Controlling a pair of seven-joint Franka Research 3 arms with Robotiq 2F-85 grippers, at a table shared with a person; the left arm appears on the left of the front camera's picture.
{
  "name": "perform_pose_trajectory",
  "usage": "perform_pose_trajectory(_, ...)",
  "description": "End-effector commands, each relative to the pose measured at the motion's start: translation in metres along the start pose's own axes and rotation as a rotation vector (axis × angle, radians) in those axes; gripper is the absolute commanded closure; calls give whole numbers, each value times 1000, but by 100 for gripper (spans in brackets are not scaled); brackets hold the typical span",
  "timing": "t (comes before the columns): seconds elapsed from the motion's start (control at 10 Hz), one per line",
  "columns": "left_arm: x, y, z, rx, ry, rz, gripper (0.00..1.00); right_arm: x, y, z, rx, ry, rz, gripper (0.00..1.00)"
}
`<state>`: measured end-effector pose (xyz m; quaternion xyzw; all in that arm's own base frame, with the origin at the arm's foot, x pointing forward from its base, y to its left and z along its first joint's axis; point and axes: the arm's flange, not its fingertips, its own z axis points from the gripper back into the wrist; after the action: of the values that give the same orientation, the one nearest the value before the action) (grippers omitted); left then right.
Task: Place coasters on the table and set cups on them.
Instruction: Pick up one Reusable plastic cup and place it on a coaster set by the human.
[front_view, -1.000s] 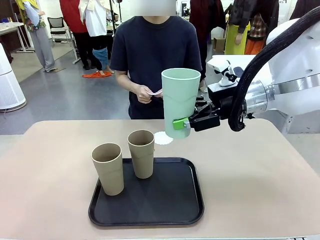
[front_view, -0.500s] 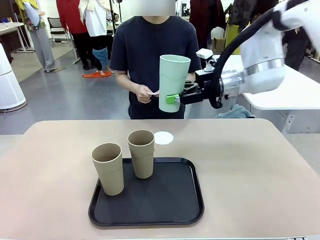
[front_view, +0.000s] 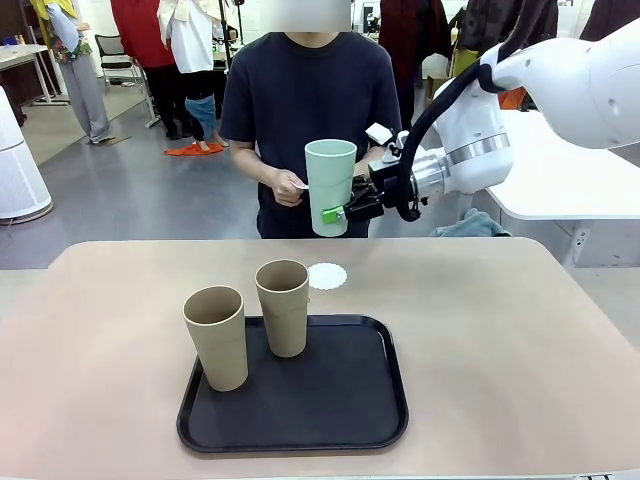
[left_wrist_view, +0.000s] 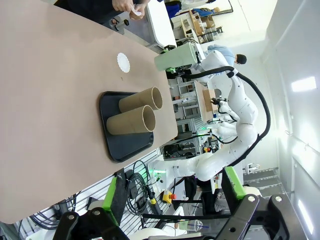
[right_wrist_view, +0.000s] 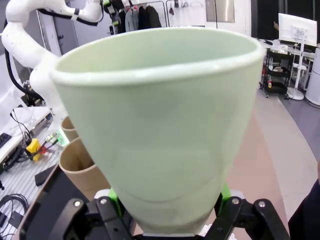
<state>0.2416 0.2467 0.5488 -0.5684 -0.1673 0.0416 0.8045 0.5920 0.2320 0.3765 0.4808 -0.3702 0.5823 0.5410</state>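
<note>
Beige surface (front_view: 500, 340) across the lower half of the front view, and nearest us, at lower centre, sits the black tray (front_view: 340, 420) with two tan cups (front_view: 216, 338) standing upright on it, one left, one just right of it toward the tray's back edge. Down at the bottom of the left wrist view, the left claw (left_wrist_view: 172, 194) is spread wide with nothing between its pads. Just beyond the tray, middle of frame, lies one lacy white coaster (front_view: 327, 276), bare, no cup on it yet. And here's the move: the mint cup (front_view: 330, 187), which a second ago hung higher and closer to us, has been carried down and away, and now it's at upper centre, above the coaster and clear of the surface, pinched near its base by the right claw (front_view: 335, 213). That looks like lining up for a set-down on that coaster. Behind it, the person's hand (front_view: 288, 187) holds a white slip (front_view: 300, 184), possibly more coasters; I can't tell. The count: three cups, one coaster laid, one tray.
</note>
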Motion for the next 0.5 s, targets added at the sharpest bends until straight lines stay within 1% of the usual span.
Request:
perform_pose_trajectory(0.0,-1,-2,0,-12,-5,-4,0,-6,-6,-3,-22,8,14,19)
perform_pose_trajectory(0.1,-1,-2,0,-12,-5,-4,0,-8,-3,-1,-41,-8,4,19)
perform_pose_trajectory(0.2,-1,-2,0,-12,-5,-4,0,-5,-2,-2,-4,6,1,19)
perform_pose_trajectory(0.4,-1,-2,0,-12,-5,-4,0,-5,-2,-2,-4,6,1,19)
